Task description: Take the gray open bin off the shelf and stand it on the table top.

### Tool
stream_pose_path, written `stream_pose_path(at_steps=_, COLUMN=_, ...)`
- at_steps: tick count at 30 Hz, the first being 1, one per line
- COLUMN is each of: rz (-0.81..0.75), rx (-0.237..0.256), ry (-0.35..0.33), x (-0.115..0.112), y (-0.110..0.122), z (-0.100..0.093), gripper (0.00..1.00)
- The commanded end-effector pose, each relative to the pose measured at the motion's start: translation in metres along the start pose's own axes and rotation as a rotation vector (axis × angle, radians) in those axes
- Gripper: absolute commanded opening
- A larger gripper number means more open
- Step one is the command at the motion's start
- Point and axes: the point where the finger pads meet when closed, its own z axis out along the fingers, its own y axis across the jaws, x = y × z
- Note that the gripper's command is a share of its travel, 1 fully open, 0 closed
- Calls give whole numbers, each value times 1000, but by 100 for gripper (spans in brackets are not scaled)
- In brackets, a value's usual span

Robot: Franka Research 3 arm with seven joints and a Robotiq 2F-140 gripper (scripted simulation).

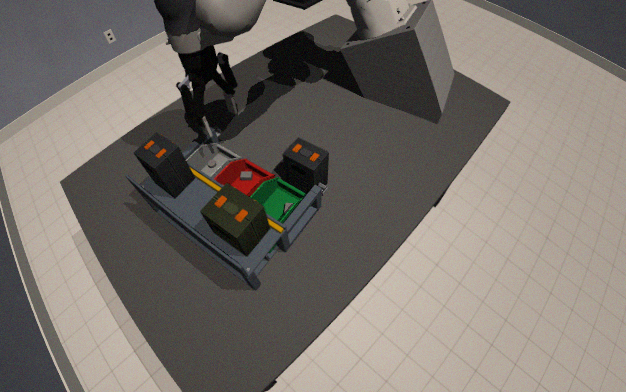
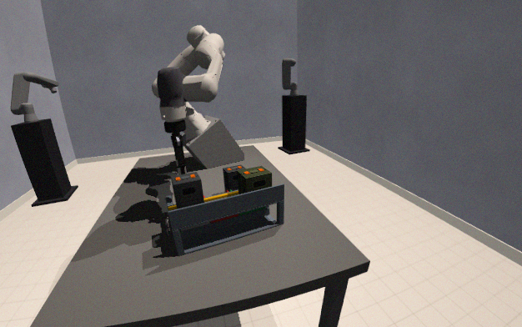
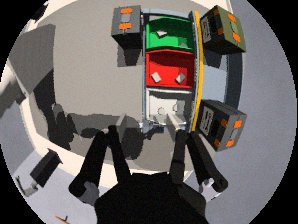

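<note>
The gray open bin (image 1: 212,157) sits at the left end of the shelf (image 1: 225,220), next to the red bin (image 1: 245,175) and the green bin (image 1: 277,197). Two small parts lie in it. In the wrist view the gray bin (image 3: 169,106) lies just ahead of the fingers, below the red bin (image 3: 169,72) and the green bin (image 3: 169,35). My gripper (image 1: 215,122) hangs a little above the gray bin's open front, fingers apart and empty. It also shows in the wrist view (image 3: 148,139) and in the exterior view (image 2: 180,164), where a black box hides the gray bin.
Two black closed boxes (image 1: 162,162) (image 1: 306,160) and an olive one (image 1: 234,217) stand on and beside the shelf. A yellow rail (image 1: 235,200) runs behind the bins. The robot's base block (image 1: 400,70) stands at the table's far side.
</note>
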Motion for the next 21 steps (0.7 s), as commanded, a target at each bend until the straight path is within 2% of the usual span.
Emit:
stream_pose_path(at_steps=1, rz=-13, rx=-14, ry=-2, x=0, y=5, z=-1, gripper=57)
stream_pose_path(at_steps=3, rz=-13, rx=-14, ry=-2, x=0, y=5, z=-1, gripper=57)
stream_pose_path(at_steps=8, rz=-13, rx=-14, ry=-2, x=0, y=6, z=43, gripper=57)
stream_pose_path(at_steps=21, rz=-5, rx=-8, ry=-2, x=0, y=4, z=41, gripper=57)
